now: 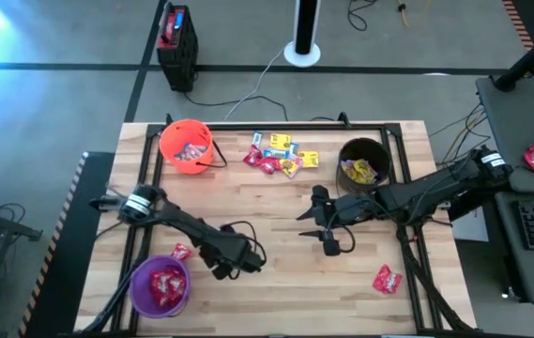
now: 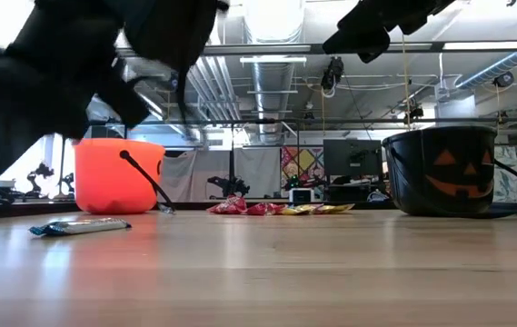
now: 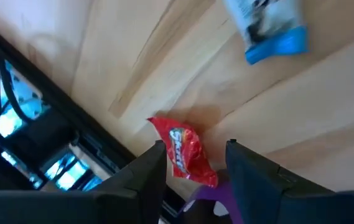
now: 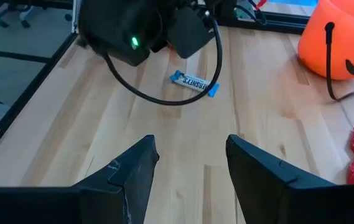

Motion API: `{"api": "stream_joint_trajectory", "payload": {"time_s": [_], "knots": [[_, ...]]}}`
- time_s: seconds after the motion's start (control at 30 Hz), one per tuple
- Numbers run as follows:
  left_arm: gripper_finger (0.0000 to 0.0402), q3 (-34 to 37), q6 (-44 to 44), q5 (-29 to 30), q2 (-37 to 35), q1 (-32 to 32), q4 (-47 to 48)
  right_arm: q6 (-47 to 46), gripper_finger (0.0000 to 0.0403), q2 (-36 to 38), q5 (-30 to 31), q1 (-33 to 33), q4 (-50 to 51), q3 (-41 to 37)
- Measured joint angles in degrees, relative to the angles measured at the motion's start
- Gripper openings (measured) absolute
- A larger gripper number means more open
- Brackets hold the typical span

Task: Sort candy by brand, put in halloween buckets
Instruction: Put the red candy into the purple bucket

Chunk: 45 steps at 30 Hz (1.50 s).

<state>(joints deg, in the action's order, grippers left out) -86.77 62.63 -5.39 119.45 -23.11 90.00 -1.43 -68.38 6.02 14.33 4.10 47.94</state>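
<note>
Candy [image 1: 281, 155] lies in a loose heap of small flat crinkled packets, red, yellow and blue-and-white, on the far middle of the pale wooden plank table [image 1: 276, 291], between the orange bucket [image 1: 187, 145] and the black bucket [image 1: 364, 161]. The orange pail is smooth round plastic with a thin dark handle and holds several packets. The black one bears an orange pumpkin face in the low view and has yellow packets inside. A translucent purple bucket [image 1: 160, 286] at the near left corner holds shiny red wrappers. One red packet [image 1: 181, 252] lies just beside the purple rim, and another red packet [image 1: 387, 279] lies alone near the right front edge. A blue-and-white bar [image 4: 193, 83], long and flat with printed lettering, lies on the wood under the left arm.

The left gripper [image 1: 221, 268] hangs low near the purple bucket, its two blunt dark fingers [image 3: 142, 177] apart and holding nothing; in the left wrist view the glossy red packet lies on the wood between them. The right gripper [image 1: 328, 243] hovers over bare planks near the table's middle, its wedge-shaped fingers [image 4: 130, 171] also apart and empty.

Beyond the table a black crate [image 1: 176, 39] stands on the grey floor.
</note>
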Motion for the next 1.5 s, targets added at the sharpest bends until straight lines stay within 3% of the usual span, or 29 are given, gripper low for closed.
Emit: {"api": "stream_joint_trajectory", "payload": {"time_s": [0.97,1.13,1.4,1.5], "knots": [[0.0146,14.03,3.96,-5.95,0.47,-2.30,-12.06,-1.14,0.0187,0.02,0.00,0.00,0.00,0.00],[0.0113,14.35,3.74,-6.09,0.41,-2.30,-12.75,-1.53,0.0187,0.02,0.00,0.01,-0.06,0.00],[0.0017,15.24,3.30,-4.56,0.43,-2.34,-12.99,-1.57,0.0187,0.02,0.00,0.02,-0.13,0.00],[0.0005,15.21,2.53,-2.90,0.43,-2.34,-12.95,-1.57,0.0187,0.02,0.00,0.01,-0.12,0.00]]}}
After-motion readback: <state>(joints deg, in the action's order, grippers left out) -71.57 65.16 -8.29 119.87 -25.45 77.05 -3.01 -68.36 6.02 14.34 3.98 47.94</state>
